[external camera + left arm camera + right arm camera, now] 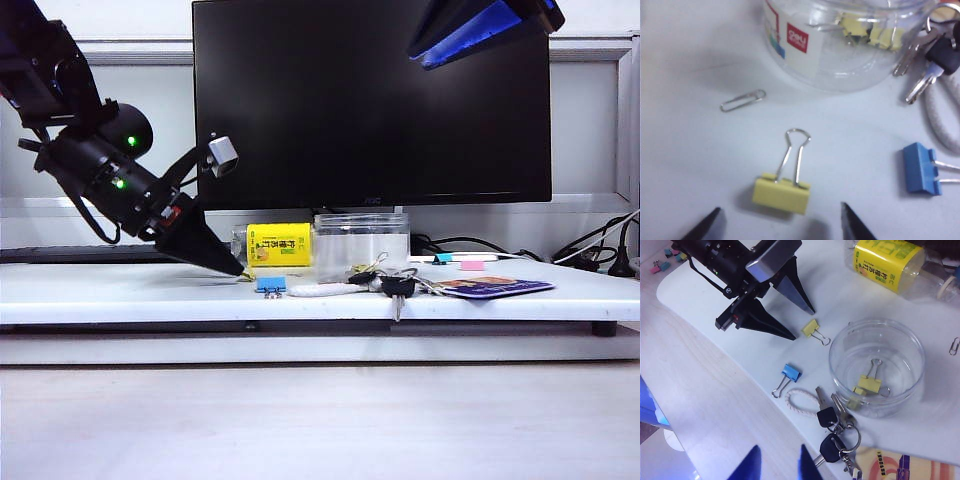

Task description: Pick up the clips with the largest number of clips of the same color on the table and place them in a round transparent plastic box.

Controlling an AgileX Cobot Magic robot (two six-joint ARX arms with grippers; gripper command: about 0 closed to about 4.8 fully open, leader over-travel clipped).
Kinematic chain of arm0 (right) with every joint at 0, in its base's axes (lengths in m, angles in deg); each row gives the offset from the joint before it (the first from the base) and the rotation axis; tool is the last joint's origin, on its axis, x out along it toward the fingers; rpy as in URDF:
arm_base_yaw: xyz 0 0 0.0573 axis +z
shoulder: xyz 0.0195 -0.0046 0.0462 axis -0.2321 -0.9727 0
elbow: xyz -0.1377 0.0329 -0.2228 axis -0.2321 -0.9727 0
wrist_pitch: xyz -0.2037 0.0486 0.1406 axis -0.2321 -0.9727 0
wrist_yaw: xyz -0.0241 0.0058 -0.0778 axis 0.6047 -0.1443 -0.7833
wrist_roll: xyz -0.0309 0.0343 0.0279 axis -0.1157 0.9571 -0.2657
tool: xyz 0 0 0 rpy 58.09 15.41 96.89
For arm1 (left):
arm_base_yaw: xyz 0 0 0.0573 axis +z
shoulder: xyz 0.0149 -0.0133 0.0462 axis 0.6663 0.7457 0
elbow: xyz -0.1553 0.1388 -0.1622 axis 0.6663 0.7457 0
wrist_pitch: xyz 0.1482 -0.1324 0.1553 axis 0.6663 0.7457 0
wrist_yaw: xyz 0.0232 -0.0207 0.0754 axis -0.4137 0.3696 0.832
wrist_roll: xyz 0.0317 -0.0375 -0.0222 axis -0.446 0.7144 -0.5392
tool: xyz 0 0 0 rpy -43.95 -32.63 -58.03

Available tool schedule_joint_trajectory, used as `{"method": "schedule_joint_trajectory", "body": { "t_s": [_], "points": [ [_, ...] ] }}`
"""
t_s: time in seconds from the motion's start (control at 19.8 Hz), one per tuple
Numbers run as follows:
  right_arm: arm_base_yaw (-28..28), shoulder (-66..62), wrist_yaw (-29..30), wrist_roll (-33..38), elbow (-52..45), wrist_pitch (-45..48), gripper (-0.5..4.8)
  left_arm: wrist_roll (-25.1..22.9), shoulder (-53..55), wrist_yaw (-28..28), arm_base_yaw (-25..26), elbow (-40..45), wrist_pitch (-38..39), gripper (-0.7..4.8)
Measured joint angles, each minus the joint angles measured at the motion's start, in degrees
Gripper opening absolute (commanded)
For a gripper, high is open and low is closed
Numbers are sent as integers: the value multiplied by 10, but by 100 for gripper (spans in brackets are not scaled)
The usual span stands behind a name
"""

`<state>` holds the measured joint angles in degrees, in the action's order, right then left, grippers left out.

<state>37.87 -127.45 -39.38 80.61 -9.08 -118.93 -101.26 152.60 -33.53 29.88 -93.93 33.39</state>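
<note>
Yellow clip (781, 193) lies right under the left wrist camera, handles pointing at twelve o'clock toward the box (840, 45). Left gripper (780, 227) sits low over it, jaws wide on either side, holding nothing — lined up for a straddling pinch, I'd say. Clips already lie in the box. Right gripper (776, 465) hangs high near the keys (832, 425), parted, empty, clear of the work.

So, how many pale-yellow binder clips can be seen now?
3. One pale-yellow binder clip lies on the table between the open left gripper's fingers. Two lie inside the round transparent plastic box. Others may be hidden.
</note>
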Motion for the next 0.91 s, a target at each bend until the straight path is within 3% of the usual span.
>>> {"method": "schedule_joint_trajectory", "body": {
  "t_s": [0.76, 0.91],
  "points": [
    [0, 0, 0, 0, 0, 15, 103, 4, 20, -28, -11, -1, -33, 305],
    [0, 0, 0, 0, 0, 19, 103, 4, 20, -28, -17, -1, -36, 250]
  ]
}}
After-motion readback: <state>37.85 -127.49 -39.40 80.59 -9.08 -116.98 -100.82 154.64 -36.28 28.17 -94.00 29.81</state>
